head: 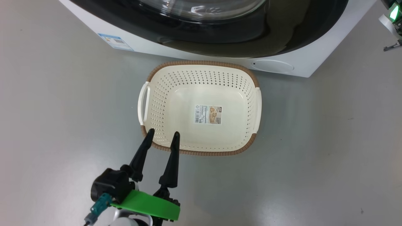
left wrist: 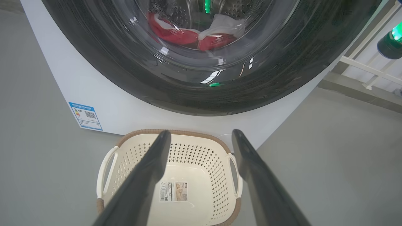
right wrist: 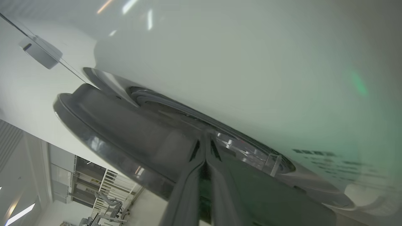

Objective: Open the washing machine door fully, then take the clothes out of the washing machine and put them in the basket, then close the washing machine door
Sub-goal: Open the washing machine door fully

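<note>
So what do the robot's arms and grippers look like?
The left gripper has two long, pointy black fingers on a chunky black block, with a bright green plate and a teal plug on a cable. The right gripper has long dark grey fingers.

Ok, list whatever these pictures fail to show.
Clothes, left wrist view: blurred by door glass glare; garment count unclear.
Washing machine door, head view: mostly cut off by the top edge.
Basket sticker, head view: print too small.
Right gripper, right wrist view: contact with door unclear.
</note>
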Motion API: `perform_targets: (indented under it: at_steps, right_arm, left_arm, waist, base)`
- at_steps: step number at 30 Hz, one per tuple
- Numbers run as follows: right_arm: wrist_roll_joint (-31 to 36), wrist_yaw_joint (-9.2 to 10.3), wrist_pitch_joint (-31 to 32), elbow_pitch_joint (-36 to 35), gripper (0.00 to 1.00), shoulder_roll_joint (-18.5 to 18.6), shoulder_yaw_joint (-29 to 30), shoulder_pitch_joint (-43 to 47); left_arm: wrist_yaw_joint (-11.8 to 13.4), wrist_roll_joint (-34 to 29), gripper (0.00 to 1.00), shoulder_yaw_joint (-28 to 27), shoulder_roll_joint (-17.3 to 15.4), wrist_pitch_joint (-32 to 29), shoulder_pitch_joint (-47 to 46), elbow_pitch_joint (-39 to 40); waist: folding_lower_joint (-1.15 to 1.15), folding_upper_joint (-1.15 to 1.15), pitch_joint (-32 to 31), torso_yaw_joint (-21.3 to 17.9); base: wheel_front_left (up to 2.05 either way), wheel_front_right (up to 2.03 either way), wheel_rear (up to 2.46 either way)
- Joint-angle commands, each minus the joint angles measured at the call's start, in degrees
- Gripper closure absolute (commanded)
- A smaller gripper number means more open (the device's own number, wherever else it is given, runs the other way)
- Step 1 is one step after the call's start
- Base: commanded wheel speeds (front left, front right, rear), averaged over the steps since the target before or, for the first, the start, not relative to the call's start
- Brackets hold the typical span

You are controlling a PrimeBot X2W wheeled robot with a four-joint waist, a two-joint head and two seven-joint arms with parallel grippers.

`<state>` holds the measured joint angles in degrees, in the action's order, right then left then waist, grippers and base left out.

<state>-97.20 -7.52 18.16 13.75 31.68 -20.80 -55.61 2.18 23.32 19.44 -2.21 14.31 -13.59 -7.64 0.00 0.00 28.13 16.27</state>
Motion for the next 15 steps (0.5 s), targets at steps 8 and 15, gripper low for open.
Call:
perform_targets:
  at_steps: [8,15]
  right_arm:
    - [0.73,0.03,5.04,-0.97,1.0,-2.58,0.36,0.59]
    - [1.61,0.03,7.51,-2.19,1.0,-3.95,1.01,4.03]
  left_arm:
    - [0.62,1.11,0.0,-1.15,-0.66,0.69,-1.52,1.1]
    - [0.5,1.02,0.0,-1.36,-0.66,0.69,-1.0,0.66]
  waist:
    - [0.0,0.0,0.19,-0.03]
    - [0.0,0.0,-1.75,-0.23]
  base:
    - [0.0,0.0,0.0]
    - [0.0,0.0,0.0]
